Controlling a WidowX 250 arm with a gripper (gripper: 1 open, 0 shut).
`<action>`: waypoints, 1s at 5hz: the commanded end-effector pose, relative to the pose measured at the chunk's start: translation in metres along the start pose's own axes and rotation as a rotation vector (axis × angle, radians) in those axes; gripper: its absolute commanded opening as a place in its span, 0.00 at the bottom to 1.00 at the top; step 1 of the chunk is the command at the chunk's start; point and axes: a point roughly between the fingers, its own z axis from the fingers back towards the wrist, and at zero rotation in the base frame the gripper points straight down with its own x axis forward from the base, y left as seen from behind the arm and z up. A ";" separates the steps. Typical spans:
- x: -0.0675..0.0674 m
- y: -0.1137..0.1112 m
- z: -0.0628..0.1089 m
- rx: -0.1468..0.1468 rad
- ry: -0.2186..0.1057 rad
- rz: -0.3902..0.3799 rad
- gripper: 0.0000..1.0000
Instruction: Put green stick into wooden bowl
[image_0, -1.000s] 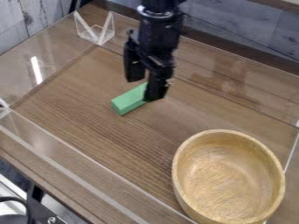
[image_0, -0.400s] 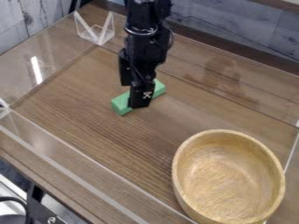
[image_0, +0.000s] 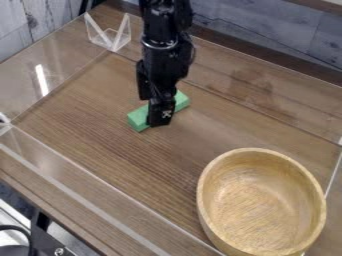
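The green stick (image_0: 142, 118) lies flat on the wooden table, left of centre, partly covered by the arm. My black gripper (image_0: 156, 104) hangs straight down over it, jaws open, with the fingertips (image_0: 162, 116) down at the stick's level, one on either side of its middle. Whether they touch it I cannot tell. The wooden bowl (image_0: 262, 201), large, round and light tan, sits at the lower right, well apart from stick and gripper, with nothing inside.
Clear acrylic walls (image_0: 54, 165) enclose the table on the left and front. A clear plastic stand (image_0: 107, 35) sits at the back left. A grey plank wall runs behind.
The gripper has shifted left and lowered onto the green stick, from beside its right end to straddling its middle. Stick and bowl have stayed in place.
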 end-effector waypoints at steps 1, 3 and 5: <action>0.003 0.011 0.001 0.039 -0.029 0.009 1.00; 0.008 0.020 -0.011 0.068 -0.038 0.003 1.00; 0.011 0.024 -0.018 0.082 -0.048 0.017 1.00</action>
